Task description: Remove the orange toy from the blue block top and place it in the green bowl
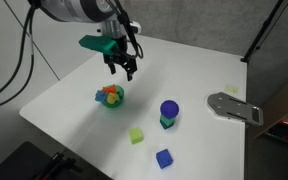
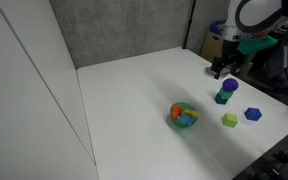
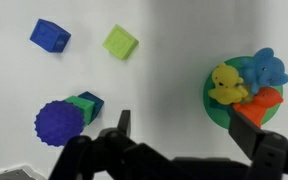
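Note:
The green bowl holds the orange toy, a yellow duck and a blue toy. The bowl also shows in both exterior views. The blue block stands alone on the white table with a bare top, and shows in both exterior views. My gripper is open and empty. It hangs above the table beside the bowl in the wrist view, and is above and behind the bowl in an exterior view.
A yellow-green cube lies near the blue block. A dark-blue round ball on a green base stands well below my gripper's finger. A grey metal plate lies at the table's edge.

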You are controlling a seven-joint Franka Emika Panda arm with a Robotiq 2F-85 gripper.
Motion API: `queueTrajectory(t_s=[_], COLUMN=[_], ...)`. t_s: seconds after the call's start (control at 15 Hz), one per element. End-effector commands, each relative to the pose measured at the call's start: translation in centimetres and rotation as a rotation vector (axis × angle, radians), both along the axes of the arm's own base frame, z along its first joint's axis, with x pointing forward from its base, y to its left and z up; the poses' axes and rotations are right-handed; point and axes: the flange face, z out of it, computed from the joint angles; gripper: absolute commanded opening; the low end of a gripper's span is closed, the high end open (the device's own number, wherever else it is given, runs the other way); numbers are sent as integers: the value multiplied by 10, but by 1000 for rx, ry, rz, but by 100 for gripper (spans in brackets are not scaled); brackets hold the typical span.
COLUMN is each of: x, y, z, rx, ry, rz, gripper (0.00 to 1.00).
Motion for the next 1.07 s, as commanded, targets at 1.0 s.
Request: queueTrajectory(t_s=[1.0], x=[-84], y=[-57], z=[187], rx=[96], ry=[-113], rz=[23], gripper=[100])
